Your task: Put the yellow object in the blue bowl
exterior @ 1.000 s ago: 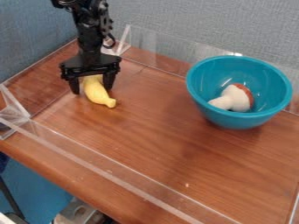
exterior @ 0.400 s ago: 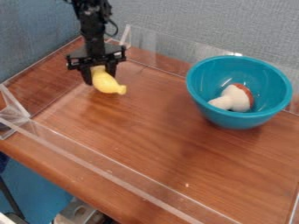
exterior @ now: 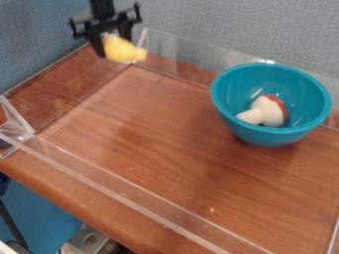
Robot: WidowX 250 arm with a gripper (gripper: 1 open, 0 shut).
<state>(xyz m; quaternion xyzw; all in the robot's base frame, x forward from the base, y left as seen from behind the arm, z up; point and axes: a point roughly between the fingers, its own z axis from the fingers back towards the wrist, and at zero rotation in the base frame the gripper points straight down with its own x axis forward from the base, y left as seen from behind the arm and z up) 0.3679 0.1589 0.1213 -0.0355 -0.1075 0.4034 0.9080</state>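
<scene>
Bulbous yellow object clamped in the jaws (exterior: 106, 30), up off the counter (exterior: 166, 139), near the far left corner, tilted. Blue bowl (exterior: 271, 104) well apart, on the right side of the counter. White and reddish-brown lump (exterior: 267, 110) inside the bowl. Clear rim panels (exterior: 113, 189) border the counter. Grey wall (exterior: 252, 30) behind.

Robot body, visible portion: one slender black arm (exterior: 102, 12), matt in finish, entering at the upper edge of the frame. Its lower end carries a dark, angular black gripper (exterior: 109, 30) with narrow, blocky sides and an uneven, stepped outline. All visible parts of the body are black or near-black. Edges appear blurred; screws, markings and finer surface detail are too indistinct to record.
</scene>
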